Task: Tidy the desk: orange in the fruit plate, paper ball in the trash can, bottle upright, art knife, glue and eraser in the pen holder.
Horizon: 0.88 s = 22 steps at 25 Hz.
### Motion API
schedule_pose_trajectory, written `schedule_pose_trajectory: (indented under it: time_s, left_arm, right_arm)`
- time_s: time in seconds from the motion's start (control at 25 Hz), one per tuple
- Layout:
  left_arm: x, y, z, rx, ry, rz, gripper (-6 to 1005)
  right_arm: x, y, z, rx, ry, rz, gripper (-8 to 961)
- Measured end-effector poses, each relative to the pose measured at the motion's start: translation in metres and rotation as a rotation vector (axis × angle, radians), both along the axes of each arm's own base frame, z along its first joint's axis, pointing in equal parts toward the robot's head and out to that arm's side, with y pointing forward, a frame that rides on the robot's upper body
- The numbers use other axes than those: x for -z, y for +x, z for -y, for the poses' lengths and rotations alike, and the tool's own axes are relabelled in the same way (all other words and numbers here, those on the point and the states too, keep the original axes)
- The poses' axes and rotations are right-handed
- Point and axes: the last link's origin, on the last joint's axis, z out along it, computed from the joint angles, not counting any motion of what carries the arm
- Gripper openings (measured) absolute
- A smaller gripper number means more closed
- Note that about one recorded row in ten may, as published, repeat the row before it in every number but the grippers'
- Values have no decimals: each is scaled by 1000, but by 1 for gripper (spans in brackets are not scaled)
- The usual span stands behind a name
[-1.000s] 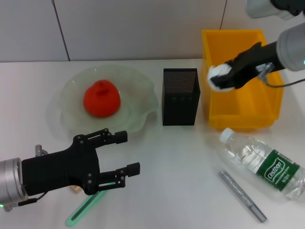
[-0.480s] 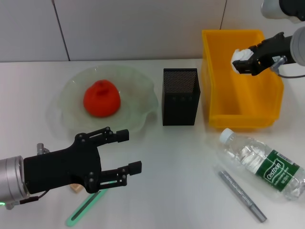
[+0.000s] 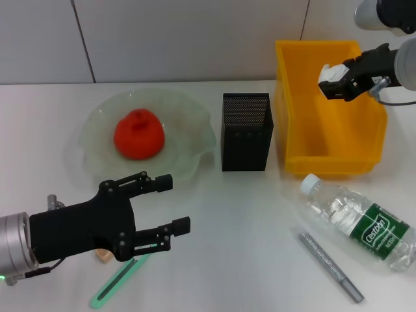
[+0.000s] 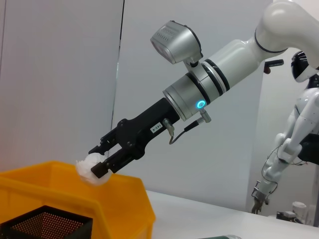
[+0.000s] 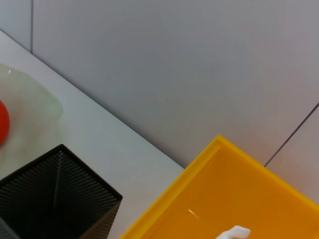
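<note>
right claw (image 3: pixel 329 80) | grips paper ball (image 3: pixel 327 74) | above trash can (image 3: pixel 294 130)

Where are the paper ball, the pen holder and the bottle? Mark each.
paper ball (image 3: pixel 328 75), head view, its white crumpled side.
pen holder (image 3: pixel 246 142), head view, its front mesh wall.
bottle (image 3: pixel 376 233), head view, its green label.
</note>
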Motion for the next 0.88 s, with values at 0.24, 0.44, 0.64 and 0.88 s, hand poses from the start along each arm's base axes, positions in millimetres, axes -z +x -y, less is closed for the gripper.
schedule_pose_trajectory:
  time_s: [0.24, 0.44, 0.64, 0.88]
  left_arm:
    - [1, -1, 0, -6, -4, 2, 790]
    - [1, 0, 0, -6, -5, 3, 789]
    - [1, -2, 1, -11, -4, 4, 789]
    - [1, -2, 1, -12, -4, 2, 788]
  right_arm:
    - [-2, 2, -3, -10, 28, -7, 647]
    - [-2, 2, -3, -14, 39, -23, 770]
    - [-2, -1, 0, -35, 31, -75, 766]
    - [0, -8, 11, -109, -10, -174, 766]
